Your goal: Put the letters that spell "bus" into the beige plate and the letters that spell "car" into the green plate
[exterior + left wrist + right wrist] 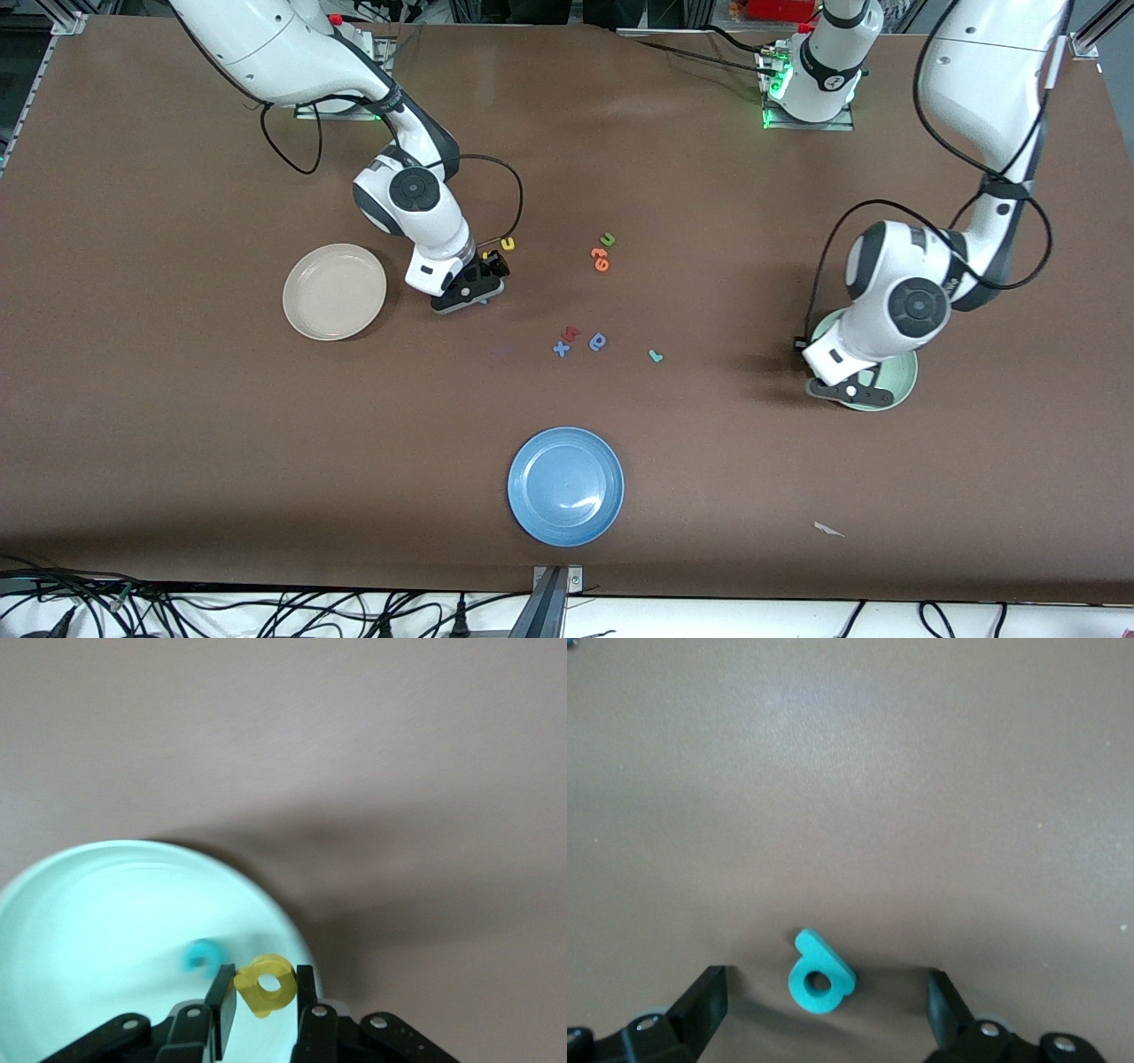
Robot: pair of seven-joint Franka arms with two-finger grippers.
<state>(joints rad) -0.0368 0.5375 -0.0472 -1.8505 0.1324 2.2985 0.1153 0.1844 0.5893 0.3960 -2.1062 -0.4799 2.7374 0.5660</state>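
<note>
While your left gripper [259, 992] hangs over the green plate [899, 377] with the yellow "a" [266, 983] pinched between its fingers, take care to let go only once the letter is well inside the rim, because in the left wrist view it sits near the plate's edge and a small foam piece may bounce or stick to a pad; the teal "c" [202, 954] already lies in that plate, just beside the spot under the held letter. Your right gripper [824, 1005] stands wide open with nothing in it, low over the table beside the beige plate [334, 291], and the teal "b" [820, 974] lies flat on the table between its fingers, so close on it squarely and lift straight before you cross to the plate, which I judge holds no letters yet. From the front camera outward, the blue plate [565, 486] lies nearest, with a white paper scrap [828, 530] toward the left arm's end; then come the teal "r" [655, 356] and a blue and red cluster [578, 341]; farther still lie the orange letters [601, 259], the green "u" [608, 239] and the yellow "u" [508, 243]. The brown table [177, 425] is matte and even, and cables trail along its near edge.
</note>
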